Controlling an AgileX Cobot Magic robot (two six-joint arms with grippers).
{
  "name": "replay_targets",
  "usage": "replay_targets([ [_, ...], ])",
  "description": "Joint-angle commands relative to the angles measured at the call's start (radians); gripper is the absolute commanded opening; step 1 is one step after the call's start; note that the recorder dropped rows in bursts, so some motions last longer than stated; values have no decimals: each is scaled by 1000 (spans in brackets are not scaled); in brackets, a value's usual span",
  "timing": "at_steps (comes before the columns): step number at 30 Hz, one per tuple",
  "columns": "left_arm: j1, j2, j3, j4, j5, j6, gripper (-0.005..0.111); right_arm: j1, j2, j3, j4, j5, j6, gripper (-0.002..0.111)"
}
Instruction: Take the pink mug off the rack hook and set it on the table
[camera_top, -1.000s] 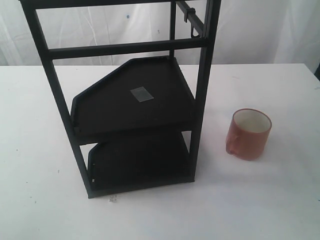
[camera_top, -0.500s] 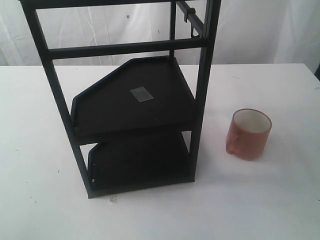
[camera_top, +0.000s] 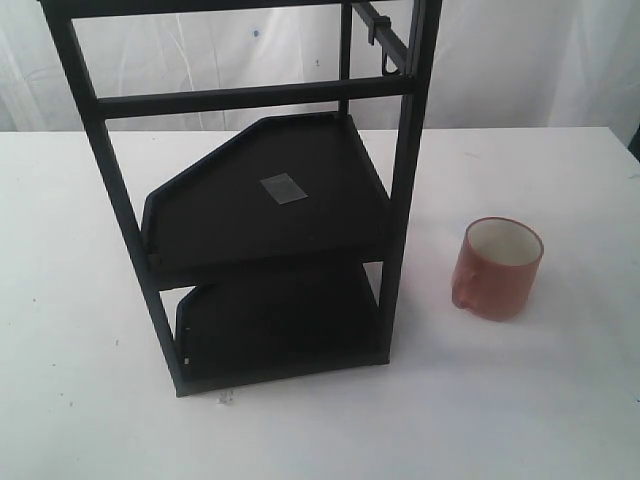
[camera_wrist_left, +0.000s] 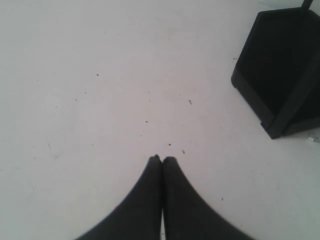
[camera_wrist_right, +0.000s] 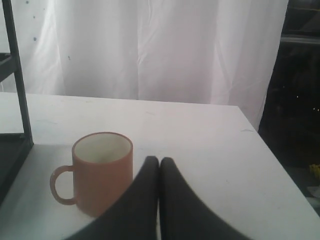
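Observation:
The pink mug (camera_top: 499, 268) stands upright on the white table (camera_top: 540, 400), to the right of the black rack (camera_top: 262, 205), its white inside showing. The rack's hook (camera_top: 389, 62) near the top right is bare. In the right wrist view the pink mug (camera_wrist_right: 100, 170) sits just beside my right gripper (camera_wrist_right: 159, 160), which is shut on nothing and apart from the mug. My left gripper (camera_wrist_left: 162, 159) is shut and empty over the bare table (camera_wrist_left: 100, 100), with the rack's lower tray (camera_wrist_left: 282, 75) off to one side. Neither gripper shows in the exterior view.
A white curtain (camera_wrist_right: 150, 50) hangs behind the table. The table's edge (camera_wrist_right: 272, 150) runs well away from the mug, with a dark area beyond. A small pale scrap (camera_top: 226, 398) lies at the rack's front foot.

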Motion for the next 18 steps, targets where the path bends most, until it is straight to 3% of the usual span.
replay_targets([
  [1,-2,-5,2,-7,-2,-1,0,-3,-31,2,-7,-2,-2,0],
  [18,-2,-5,2,-7,-2,-1,0,-3,-35,2,-7,-2,-2,0],
])
